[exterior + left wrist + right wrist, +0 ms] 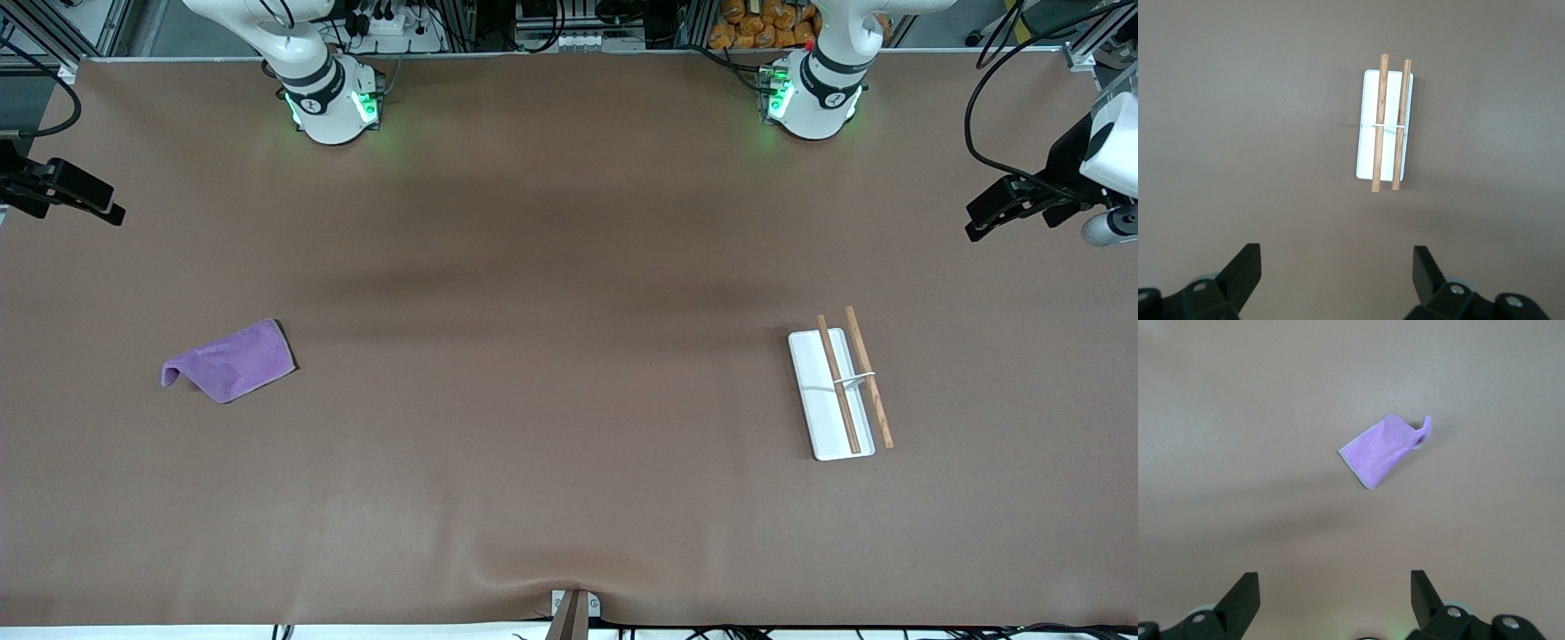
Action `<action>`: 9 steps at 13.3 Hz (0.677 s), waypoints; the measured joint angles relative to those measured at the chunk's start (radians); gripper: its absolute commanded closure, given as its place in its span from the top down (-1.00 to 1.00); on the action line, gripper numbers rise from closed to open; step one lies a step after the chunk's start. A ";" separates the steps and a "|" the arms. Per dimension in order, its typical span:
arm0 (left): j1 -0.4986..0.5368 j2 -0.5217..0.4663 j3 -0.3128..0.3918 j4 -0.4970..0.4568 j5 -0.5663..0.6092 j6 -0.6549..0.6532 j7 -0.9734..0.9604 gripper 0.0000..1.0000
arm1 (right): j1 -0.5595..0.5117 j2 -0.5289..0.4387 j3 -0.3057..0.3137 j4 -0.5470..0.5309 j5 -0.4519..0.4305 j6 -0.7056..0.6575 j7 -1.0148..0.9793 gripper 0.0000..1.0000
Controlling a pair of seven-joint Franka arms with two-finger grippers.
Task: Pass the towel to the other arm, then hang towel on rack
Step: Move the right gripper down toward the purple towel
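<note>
The towel [229, 361] lies on the brown table [551, 444] toward the right arm's end, well apart from everything else. It is a small purple cloth, mostly flat, with one corner curled up into a little fold at the end pointing to the table's edge. In the right wrist view the towel [1382, 450] shows that raised curl clearly, and a pale edge runs along one side.

The rack [836, 387] sits toward the left arm's end of the table, about as near to the front camera as the towel. Its narrow white base lies flat, and two thin brown wooden rods run lengthwise above it, joined near their middle by a small white bracket. One rod lies over the base; the other seems to run along its outer edge, though the angle makes that hard to judge. The left wrist view shows the rack [1385, 125] from above with both rods roughly parallel.

The right gripper [1335, 597] hangs high over bare table with the towel in its view, jaws spread wide and holding nothing. The left gripper [1337, 273] hangs high likewise with the rack in its view, jaws also spread wide and empty. Both arms wait.
</note>
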 measured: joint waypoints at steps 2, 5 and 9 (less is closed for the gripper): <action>-0.002 0.001 -0.005 0.005 0.000 0.000 0.000 1.00 | 0.000 0.000 0.000 0.000 0.000 0.000 0.000 1.00; -0.004 0.017 -0.008 0.007 0.000 0.000 0.000 1.00 | -0.001 0.000 -0.002 0.001 0.000 0.000 0.000 1.00; -0.004 0.041 -0.008 0.036 0.000 -0.007 0.000 1.00 | -0.001 0.000 -0.002 0.002 0.000 0.000 0.000 1.00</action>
